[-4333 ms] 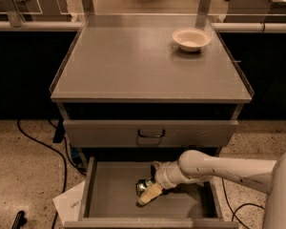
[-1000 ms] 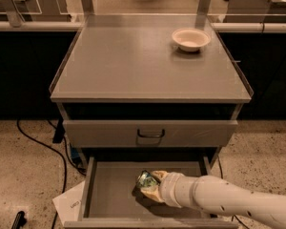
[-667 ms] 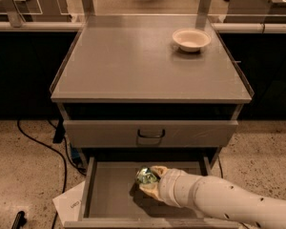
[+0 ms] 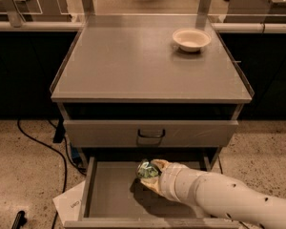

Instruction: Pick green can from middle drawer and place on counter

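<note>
A white robot arm point(image 4: 229, 197) extends from the lower right into the open middle drawer point(image 4: 109, 197). Its hand point(image 4: 153, 174) is clamped on the green can point(image 4: 146, 170), held well above the drawer floor. A white bowl point(image 4: 191, 38) sits on the desk point(image 4: 133, 66) above.

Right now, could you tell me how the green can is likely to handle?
The green can, held by the gripper inside the middle drawer, looks dented, so probably thin and crushable. Its shiny skin may slip.

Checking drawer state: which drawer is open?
The middle drawer, below the shut handled front; the pincer holds the green can over its floor.
</note>
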You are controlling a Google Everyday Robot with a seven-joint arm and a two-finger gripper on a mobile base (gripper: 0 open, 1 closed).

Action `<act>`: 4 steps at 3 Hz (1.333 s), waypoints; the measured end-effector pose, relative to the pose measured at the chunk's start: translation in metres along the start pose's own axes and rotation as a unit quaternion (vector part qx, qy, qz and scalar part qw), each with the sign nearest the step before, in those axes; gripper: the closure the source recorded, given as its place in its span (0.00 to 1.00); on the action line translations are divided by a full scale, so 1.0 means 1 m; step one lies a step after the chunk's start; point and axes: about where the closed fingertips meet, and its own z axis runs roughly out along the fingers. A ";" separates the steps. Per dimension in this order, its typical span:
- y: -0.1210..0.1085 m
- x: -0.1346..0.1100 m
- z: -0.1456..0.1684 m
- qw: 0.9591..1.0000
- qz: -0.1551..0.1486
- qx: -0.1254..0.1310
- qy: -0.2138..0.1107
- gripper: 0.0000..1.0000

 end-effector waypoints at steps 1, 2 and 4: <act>-0.001 -0.009 -0.011 1.000 -0.006 0.011 -0.004 1.00; -0.004 -0.046 -0.042 0.998 -0.040 0.042 -0.018 1.00; -0.034 -0.183 -0.118 0.981 -0.152 0.108 -0.053 1.00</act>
